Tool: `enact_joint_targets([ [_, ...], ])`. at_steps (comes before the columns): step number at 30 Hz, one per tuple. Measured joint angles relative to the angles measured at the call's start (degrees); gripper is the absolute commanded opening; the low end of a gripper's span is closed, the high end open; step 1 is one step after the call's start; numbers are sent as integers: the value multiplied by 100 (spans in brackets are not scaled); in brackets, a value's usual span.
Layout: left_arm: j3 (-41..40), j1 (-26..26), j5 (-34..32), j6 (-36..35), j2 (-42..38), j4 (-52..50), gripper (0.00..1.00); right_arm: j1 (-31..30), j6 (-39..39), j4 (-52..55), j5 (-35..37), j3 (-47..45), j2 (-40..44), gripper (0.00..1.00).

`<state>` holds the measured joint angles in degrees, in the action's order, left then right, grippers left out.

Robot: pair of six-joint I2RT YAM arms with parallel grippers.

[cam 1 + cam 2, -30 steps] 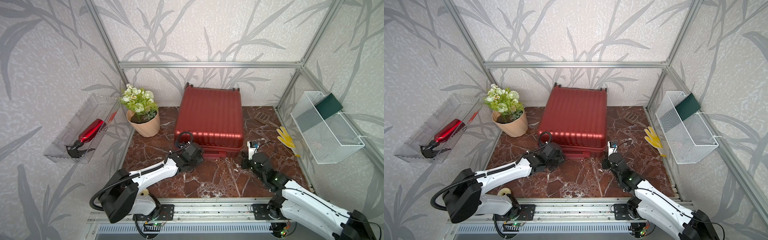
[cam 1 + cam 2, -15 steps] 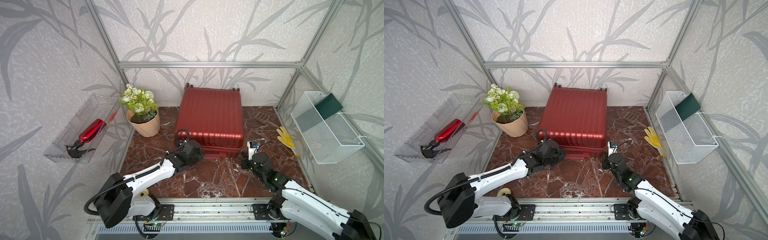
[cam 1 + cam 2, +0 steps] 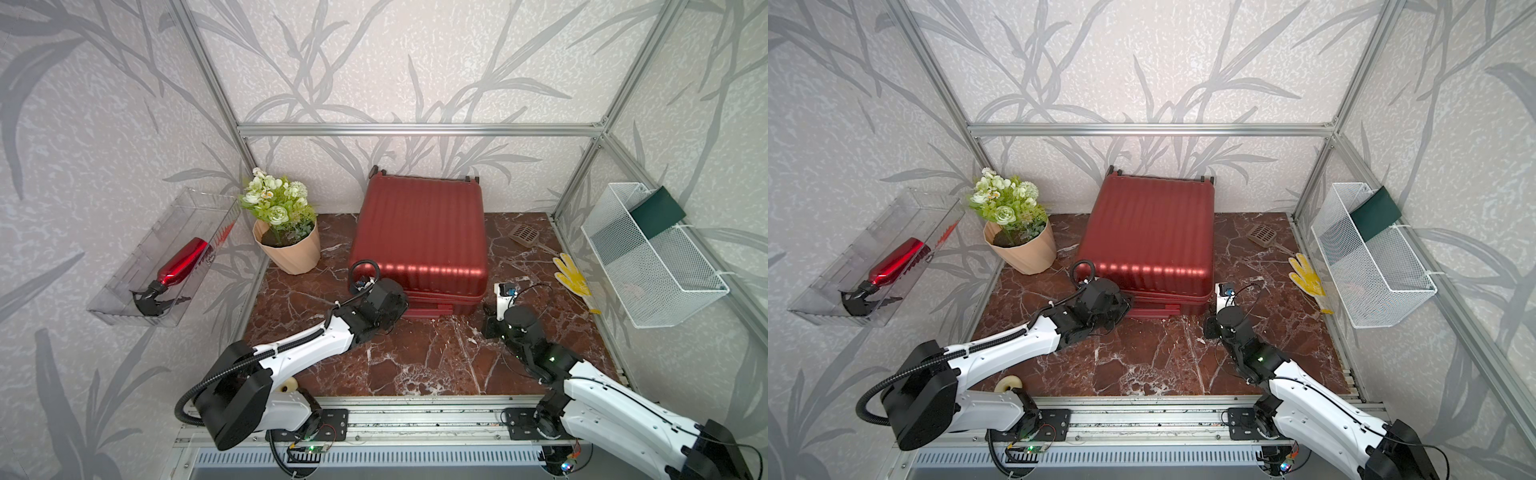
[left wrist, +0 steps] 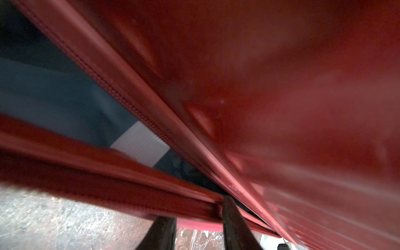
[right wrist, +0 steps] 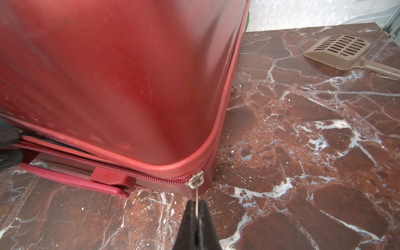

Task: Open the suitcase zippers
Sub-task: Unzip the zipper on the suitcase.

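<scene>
The suitcase (image 3: 419, 232) lies flat, centre and towards the back of the marble counter (image 3: 415, 361) in both top views, and the work looks to be midway through unzipping. Along its near edge the zippers (image 5: 151, 176) have parted, and the left wrist view looks into that gap at dark bluish lining (image 4: 54, 97). The silver slider (image 5: 195, 179) sits right at the rounded corner, low and centre in the right wrist view. The right hand (image 5: 197, 207) is clamped fully together on the slider's thin metal pull. The left hand (image 4: 195, 207) is part-way closed, its fingers (image 4: 234, 225) bracketing the lower seam lip and, as far as I can judge, pinching it to steady the case. The next move should carry the slider round the bend, so the pull must swing to follow the track instead of tugging outward, which could slip the thin tab free or drag the case over the smooth stone. The counter is glossy red-brown marble with white veins. A potted flower (image 3: 289, 249) stands at the case's left, with a slotted scoop (image 3: 525, 235) and a yellow glove (image 3: 573, 278) at right. Leaf-patterned walls in an aluminium frame carry a clear tray (image 3: 124, 307) holding a red spray bottle (image 3: 183, 259) at left and a white wire basket (image 3: 652, 291) at right.
</scene>
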<state>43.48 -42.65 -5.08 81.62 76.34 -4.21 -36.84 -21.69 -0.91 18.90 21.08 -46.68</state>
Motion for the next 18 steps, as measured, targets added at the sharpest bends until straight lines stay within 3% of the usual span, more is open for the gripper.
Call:
enact_joint_targets([
  [3,33,-15,-48,-50,-55,-155,40,0,0,-7,2,-11,2,0],
  [8,151,-28,-188,-164,-70,-352,60,-2,-24,-70,-2,-57,0,0],
  [12,343,-39,-468,-146,142,-450,64,-2,-33,-105,-9,-68,0,0],
  [15,658,-13,-605,-118,437,-680,62,-2,-17,-129,-2,-70,0,0],
  [18,968,4,-660,-90,741,-955,41,0,11,-125,24,-70,-2,0],
])
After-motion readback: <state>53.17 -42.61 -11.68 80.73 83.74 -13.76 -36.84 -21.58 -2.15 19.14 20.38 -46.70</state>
